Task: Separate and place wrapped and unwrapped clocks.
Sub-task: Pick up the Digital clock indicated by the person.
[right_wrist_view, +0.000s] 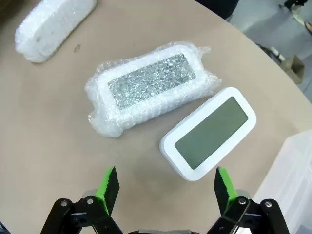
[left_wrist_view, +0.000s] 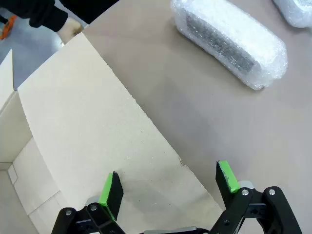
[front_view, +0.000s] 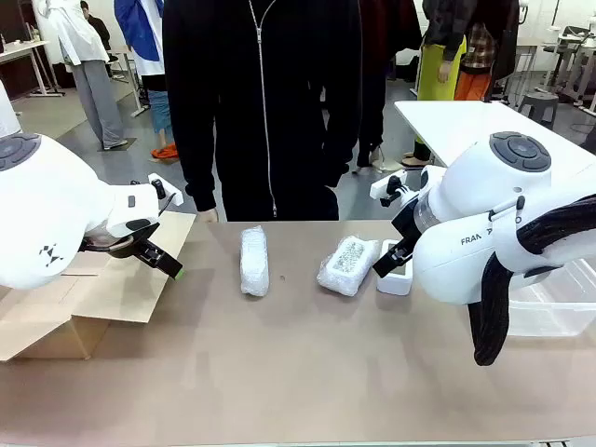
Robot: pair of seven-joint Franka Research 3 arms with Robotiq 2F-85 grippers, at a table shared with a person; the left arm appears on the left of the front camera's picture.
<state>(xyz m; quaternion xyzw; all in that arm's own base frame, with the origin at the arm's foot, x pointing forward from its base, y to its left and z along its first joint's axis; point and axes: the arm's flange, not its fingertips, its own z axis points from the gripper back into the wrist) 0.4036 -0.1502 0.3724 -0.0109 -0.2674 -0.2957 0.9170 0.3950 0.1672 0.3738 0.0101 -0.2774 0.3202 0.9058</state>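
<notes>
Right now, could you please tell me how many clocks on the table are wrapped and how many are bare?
Wrapped clocks: 2, the left bundle and the right bundle
Bare clocks: 1, the white clock beside the right bundle
Total: 3 clocks
</notes>
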